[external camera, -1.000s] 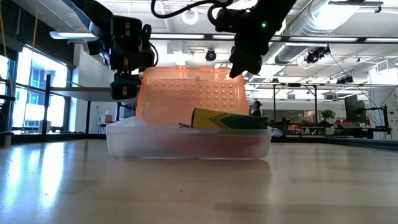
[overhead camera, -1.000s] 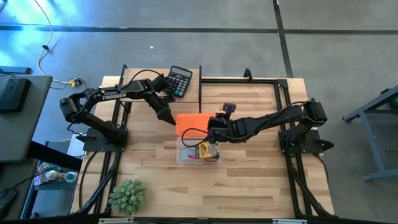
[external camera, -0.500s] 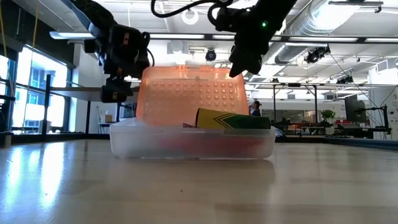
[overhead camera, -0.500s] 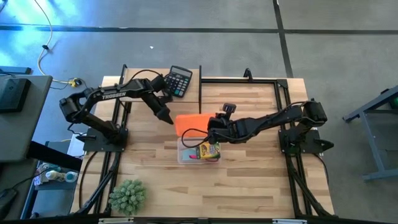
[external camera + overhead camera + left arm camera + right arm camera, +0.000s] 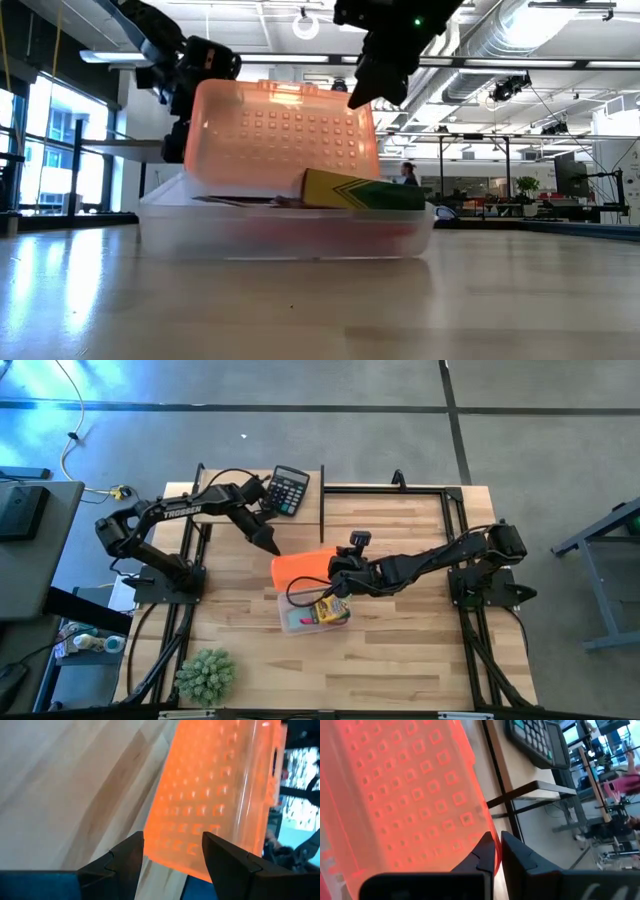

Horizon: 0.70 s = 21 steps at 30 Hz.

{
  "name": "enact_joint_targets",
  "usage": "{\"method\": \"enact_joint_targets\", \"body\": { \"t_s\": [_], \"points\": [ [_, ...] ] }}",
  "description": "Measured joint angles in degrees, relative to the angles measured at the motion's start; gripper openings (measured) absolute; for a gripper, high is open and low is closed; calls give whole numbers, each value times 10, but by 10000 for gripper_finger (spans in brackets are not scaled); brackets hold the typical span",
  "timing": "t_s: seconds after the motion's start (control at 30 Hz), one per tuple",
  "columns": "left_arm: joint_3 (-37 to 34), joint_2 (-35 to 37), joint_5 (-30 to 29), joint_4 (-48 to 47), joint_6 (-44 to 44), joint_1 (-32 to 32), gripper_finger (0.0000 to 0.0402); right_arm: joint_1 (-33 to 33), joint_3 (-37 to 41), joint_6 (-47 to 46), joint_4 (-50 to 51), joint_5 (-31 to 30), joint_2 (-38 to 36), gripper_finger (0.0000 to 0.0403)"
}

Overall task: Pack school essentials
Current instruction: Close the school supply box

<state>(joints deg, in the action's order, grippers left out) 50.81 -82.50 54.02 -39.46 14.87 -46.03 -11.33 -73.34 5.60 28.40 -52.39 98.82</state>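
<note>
High view: right pincer grips orange lid.

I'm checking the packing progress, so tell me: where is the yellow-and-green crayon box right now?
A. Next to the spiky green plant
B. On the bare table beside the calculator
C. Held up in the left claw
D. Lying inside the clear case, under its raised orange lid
D: the crayon box lies in the clear case below the raised orange lid, whose edge the right claw pinches.
</note>
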Motion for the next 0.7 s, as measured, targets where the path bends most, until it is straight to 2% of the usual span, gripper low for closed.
{"method": "enact_joint_targets", "body": {
  "t_s": [0.3, 0.7],
  "points": [
    [0, 0, -8, 29, 28, 57, 190, 0, 0, -6, 2, 19, 0, 9],
    [0, 0, -21, 54, 55, 86, 190, -7, 0, -27, 3, 38, 0, 9]
  ]
}}
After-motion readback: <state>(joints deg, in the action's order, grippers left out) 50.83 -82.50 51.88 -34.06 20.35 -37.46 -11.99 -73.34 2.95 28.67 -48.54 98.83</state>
